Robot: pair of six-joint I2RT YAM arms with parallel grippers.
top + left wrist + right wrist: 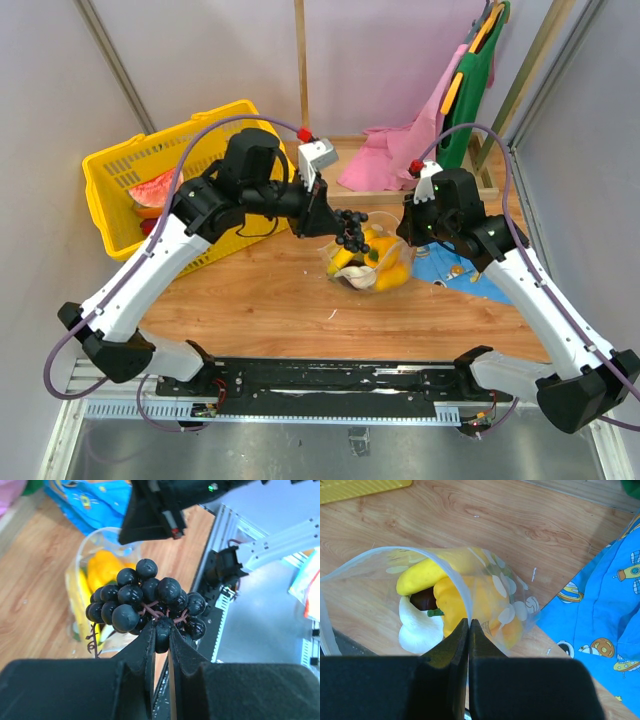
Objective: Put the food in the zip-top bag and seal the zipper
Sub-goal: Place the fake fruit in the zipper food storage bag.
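Note:
My left gripper (161, 632) is shut on a dark purple grape bunch (145, 602) and holds it in the air just above the mouth of the zip-top bag (372, 262). The bunch also shows in the top view (352, 230). My right gripper (469, 625) is shut on the bag's white zipper rim (451, 582) and holds the mouth open. Inside the clear dotted bag (512, 611) lie a yellow-orange pepper (451, 602), a banana (420, 576), a white piece (420, 625) and a dark piece (422, 599).
A yellow basket (150, 185) with a watermelon slice (152, 190) stands at the back left. A blue patterned cloth (462, 270) lies right of the bag, also in the right wrist view (600, 625). Pink cloth (395, 155) and green cloth hang at the back.

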